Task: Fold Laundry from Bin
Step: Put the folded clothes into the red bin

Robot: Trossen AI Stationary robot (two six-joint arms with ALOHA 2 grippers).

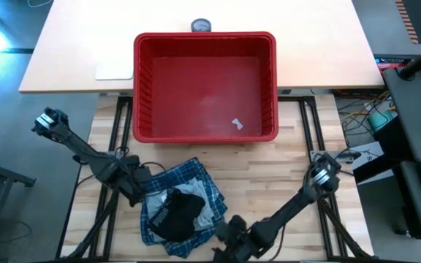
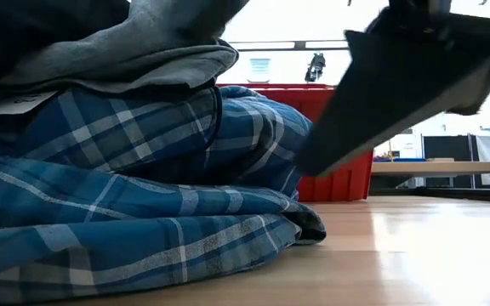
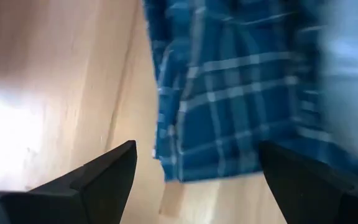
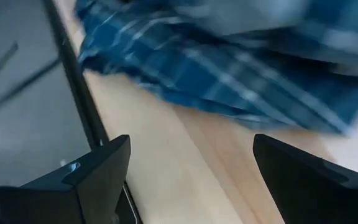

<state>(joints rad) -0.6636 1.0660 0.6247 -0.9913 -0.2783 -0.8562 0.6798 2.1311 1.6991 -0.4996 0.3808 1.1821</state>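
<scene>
Plaid shirt point(image 4: 229, 68) on the wooden table point(image 4: 185, 168), beyond the right claw's point(image 4: 191, 174) wide-spread fingers

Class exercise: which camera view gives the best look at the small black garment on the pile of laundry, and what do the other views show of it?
The high view: the black garment lies in full outline on top of the plaid shirt. The low view catches only a dark patch at its upper left corner. Neither wrist view clearly shows it.

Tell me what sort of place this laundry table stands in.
Probably a robotics lab or workshop, not a home. The wooden table sits on a black metal frame, a cluttered workbench with loose cables stands beside it, and more desks show in the room behind.
</scene>
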